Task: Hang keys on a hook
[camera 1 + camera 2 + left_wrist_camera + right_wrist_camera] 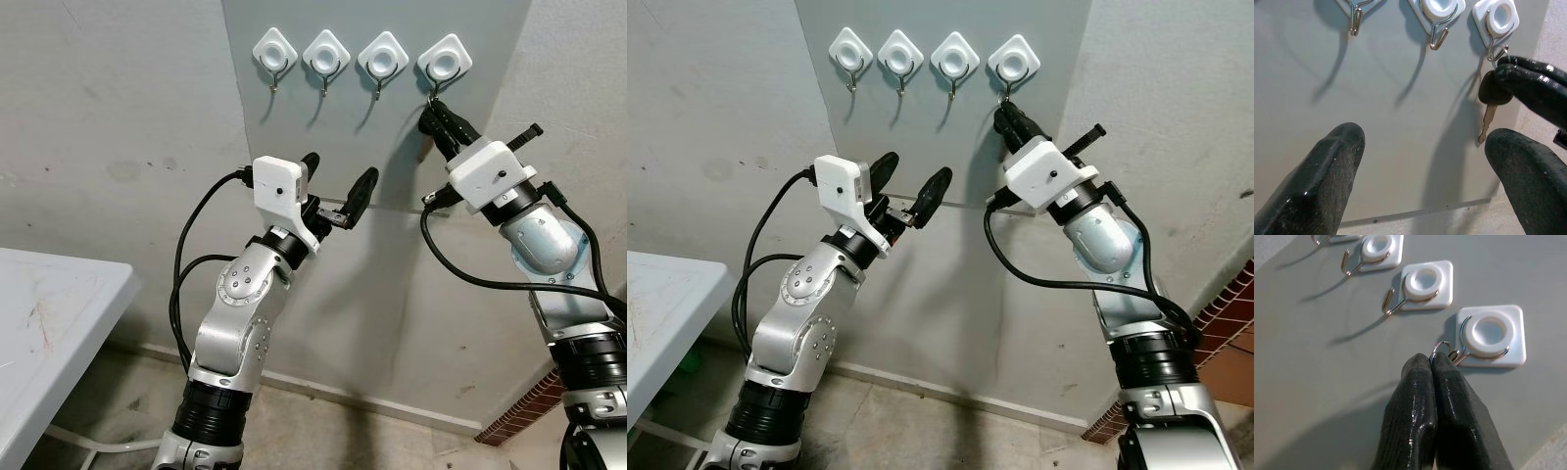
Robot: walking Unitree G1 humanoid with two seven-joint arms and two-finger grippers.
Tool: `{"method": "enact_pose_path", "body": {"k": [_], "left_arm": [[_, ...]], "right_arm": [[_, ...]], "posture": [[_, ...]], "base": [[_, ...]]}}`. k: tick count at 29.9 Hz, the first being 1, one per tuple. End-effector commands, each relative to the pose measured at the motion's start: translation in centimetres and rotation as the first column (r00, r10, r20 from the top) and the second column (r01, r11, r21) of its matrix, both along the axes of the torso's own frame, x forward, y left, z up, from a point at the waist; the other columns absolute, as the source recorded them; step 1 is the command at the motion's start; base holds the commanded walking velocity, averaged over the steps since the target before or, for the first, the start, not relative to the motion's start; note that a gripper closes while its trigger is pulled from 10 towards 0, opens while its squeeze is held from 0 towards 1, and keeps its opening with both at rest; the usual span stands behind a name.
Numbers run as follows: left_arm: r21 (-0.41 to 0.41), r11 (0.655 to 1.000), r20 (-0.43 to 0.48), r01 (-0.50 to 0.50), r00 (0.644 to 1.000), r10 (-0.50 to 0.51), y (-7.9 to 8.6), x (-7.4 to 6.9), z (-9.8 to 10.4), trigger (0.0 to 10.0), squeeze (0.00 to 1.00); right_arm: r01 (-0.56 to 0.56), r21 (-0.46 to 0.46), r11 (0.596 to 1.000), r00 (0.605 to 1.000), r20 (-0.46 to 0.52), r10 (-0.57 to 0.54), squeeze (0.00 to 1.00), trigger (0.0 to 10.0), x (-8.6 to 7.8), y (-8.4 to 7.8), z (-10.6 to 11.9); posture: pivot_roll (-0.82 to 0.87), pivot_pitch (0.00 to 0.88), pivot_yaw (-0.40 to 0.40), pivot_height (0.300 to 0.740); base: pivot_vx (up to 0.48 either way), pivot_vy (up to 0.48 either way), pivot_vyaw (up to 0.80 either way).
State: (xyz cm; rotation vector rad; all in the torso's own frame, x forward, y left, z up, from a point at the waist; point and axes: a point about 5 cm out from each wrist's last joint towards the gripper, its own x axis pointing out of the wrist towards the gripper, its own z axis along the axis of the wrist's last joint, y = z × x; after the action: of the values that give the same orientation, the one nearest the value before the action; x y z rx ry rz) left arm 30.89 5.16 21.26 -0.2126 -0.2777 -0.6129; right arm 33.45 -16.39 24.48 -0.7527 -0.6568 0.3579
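The right gripper (1431, 363) is raised at the rightmost hook (1462, 345) of four white wall hooks, jaws pinched shut on the key (1489, 105), whose ring (1439, 348) sits at the hook's wire tip. The left gripper (338, 186) hovers below the hooks, jaws wide apart and holding nothing.

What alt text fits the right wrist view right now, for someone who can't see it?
The right gripper, its two black fingers pressed together, holds a key ring at the wire of the nearest hook. Three more white square hooks run in a row along the grey panel beyond it.
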Motion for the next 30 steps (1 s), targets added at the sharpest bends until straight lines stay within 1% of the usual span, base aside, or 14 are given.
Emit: {"method": "enact_pose_path", "body": {"k": [1,2,3,12,16,19,21,22,24,25,26,27,28,30], "left_arm": [[-0.007,1.000,0.025,0.000,1.000,0.000,0.1,-0.1,0.8,10.0,0.00],[-0.007,1.000,0.025,0.000,1.000,0.000,0.1,-0.1,0.8,10.0,0.00],[-0.007,1.000,0.025,0.000,1.000,0.000,0.1,-0.1,0.8,10.0,0.00],[-0.012,1.000,0.021,0.000,1.000,0.000,0.1,-0.2,0.8,10.0,0.00],[-0.014,1.000,0.018,0.000,1.000,0.000,0.1,-0.2,0.8,10.0,0.00],[-0.012,1.000,0.016,-0.006,1.000,0.006,0.2,-0.1,0.7,10.0,0.00],[-0.015,1.000,0.012,-0.009,1.000,0.010,0.3,-0.1,0.7,10.0,0.00],[-0.014,1.000,0.011,-0.012,1.000,0.013,0.3,-0.1,0.7,10.0,0.00],[-0.013,1.000,0.006,-0.022,1.000,0.022,0.5,0.0,0.5,10.0,0.00],[-0.012,1.000,0.004,-0.026,1.000,0.026,0.5,0.0,0.5,10.0,0.00],[-0.012,0.999,0.003,-0.029,1.000,0.029,0.6,0.0,0.4,10.0,0.00],[-0.012,0.999,0.003,-0.029,1.000,0.029,0.6,0.0,0.4,10.0,0.00],[-0.013,0.999,0.000,-0.037,0.999,0.037,0.7,0.0,0.4,10.0,0.00],[-0.015,0.999,-0.003,-0.042,0.999,0.042,0.8,0.1,0.3,10.0,0.00]], "right_arm": [[-0.008,-0.013,1.000,1.000,-0.017,0.008,0.87,10.0,0.1,0.2,-0.3],[-0.008,-0.013,1.000,1.000,-0.017,0.008,0.87,10.0,0.1,0.2,-0.3],[-0.012,-0.016,1.000,0.999,-0.032,0.012,1.00,10.0,0.0,0.3,-0.9],[-0.015,-0.036,0.999,0.998,-0.061,0.013,1.00,10.0,0.1,0.4,-2.0],[-0.014,-0.019,1.000,0.998,-0.068,0.012,1.00,10.0,0.1,0.3,-2.1],[-0.013,0.025,1.000,0.996,-0.088,0.015,1.00,10.0,0.1,0.2,-2.5],[-0.006,0.082,0.997,0.995,-0.103,0.014,1.00,10.0,0.0,0.1,-2.6],[-0.001,0.121,0.993,0.994,-0.113,0.015,1.00,10.0,0.0,0.1,-2.7],[0.019,0.266,0.964,0.992,-0.128,0.016,1.00,10.0,-0.1,-0.2,-2.8],[0.019,0.385,0.923,0.991,-0.130,0.035,0.00,10.0,-0.2,-0.4,-2.8],[-0.001,0.503,0.864,0.991,-0.117,0.069,0.00,10.0,-0.6,-0.4,-2.7],[-0.001,0.503,0.864,0.991,-0.117,0.069,0.00,10.0,-0.6,-0.4,-2.7],[-0.009,0.623,0.782,0.991,-0.101,0.091,0.00,10.0,-1.0,-0.3,-2.7],[0.003,0.664,0.747,0.992,-0.098,0.083,0.00,10.0,-1.2,-0.2,-3.0]], "posture": [[-0.06,0.000,0.028,0.740],[-0.06,0.000,0.028,0.740],[-0.06,0.000,0.028,0.740],[-0.06,0.000,0.026,0.740],[-0.06,0.000,0.025,0.740],[-0.06,0.000,0.025,0.740],[-0.05,0.000,0.021,0.740],[-0.05,0.000,0.021,0.740],[-0.05,0.000,0.020,0.740],[-0.05,0.000,0.019,0.740],[-0.05,0.000,0.019,0.740],[-0.05,0.000,0.019,0.740],[-0.05,0.000,0.021,0.740],[-0.05,0.000,0.021,0.740]], "base": [[0.000,0.000,0.00],[0.000,0.000,0.00],[0.000,0.000,0.00],[0.000,0.000,0.00],[0.000,0.000,0.00],[0.000,0.000,0.00],[0.000,0.000,0.00],[0.000,0.000,0.00],[0.000,0.000,0.00],[0.000,0.000,0.00],[0.000,0.000,0.00],[0.000,0.000,0.00],[0.000,0.000,0.00],[0.000,0.000,0.00]]}}
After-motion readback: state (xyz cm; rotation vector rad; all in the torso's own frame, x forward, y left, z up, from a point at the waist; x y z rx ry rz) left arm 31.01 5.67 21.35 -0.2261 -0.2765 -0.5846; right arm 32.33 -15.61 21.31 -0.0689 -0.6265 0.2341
